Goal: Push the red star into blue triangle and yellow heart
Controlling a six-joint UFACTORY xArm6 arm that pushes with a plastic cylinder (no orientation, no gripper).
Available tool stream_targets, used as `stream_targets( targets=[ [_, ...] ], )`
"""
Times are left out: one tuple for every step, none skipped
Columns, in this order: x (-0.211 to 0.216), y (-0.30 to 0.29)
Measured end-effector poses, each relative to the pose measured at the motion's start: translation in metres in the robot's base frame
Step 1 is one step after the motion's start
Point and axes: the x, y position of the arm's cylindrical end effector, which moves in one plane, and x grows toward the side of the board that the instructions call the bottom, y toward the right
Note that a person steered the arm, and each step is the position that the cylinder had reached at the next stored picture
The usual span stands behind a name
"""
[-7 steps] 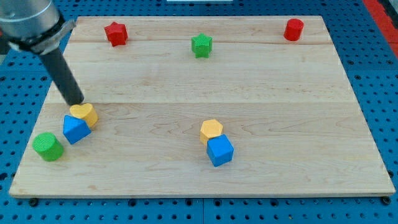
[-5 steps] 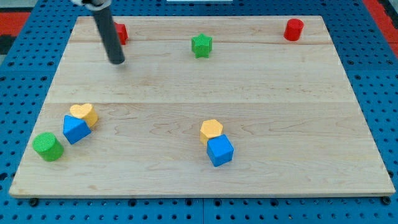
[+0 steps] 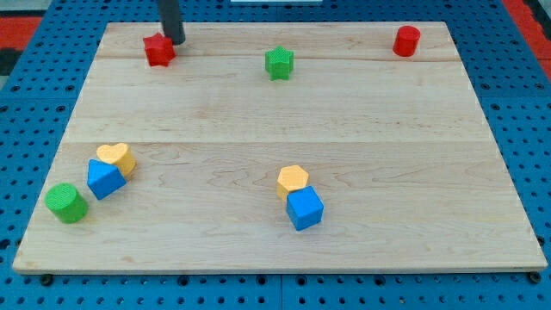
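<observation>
The red star lies near the board's top left. My tip stands just above and to the right of it, touching or almost touching its upper right side. The yellow heart and the blue triangle sit pressed together near the board's left edge, far below the star. The rod runs up out of the view's top.
A green cylinder lies at the lower left beside the blue triangle. A green star is at top centre and a red cylinder at top right. A yellow hexagon touches a blue cube at lower centre.
My tip moved from beside the yellow heart up across the board to the red star's upper right. The red star has shifted slightly down and left. The other blocks have not moved.
</observation>
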Motion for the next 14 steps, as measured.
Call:
stream_targets(
  targets=[
    [0.026, -0.013],
    [0.014, -0.016],
    [0.011, -0.023],
    [0.019, -0.029],
    [0.014, -0.029],
    [0.006, -0.038],
    [0.027, -0.046],
    [0.047, -0.050],
    [0.077, -0.050],
    [0.110, -0.050],
    [0.136, -0.050],
    [0.105, -0.044],
    [0.130, -0.067],
    [0.156, -0.058]
  ],
)
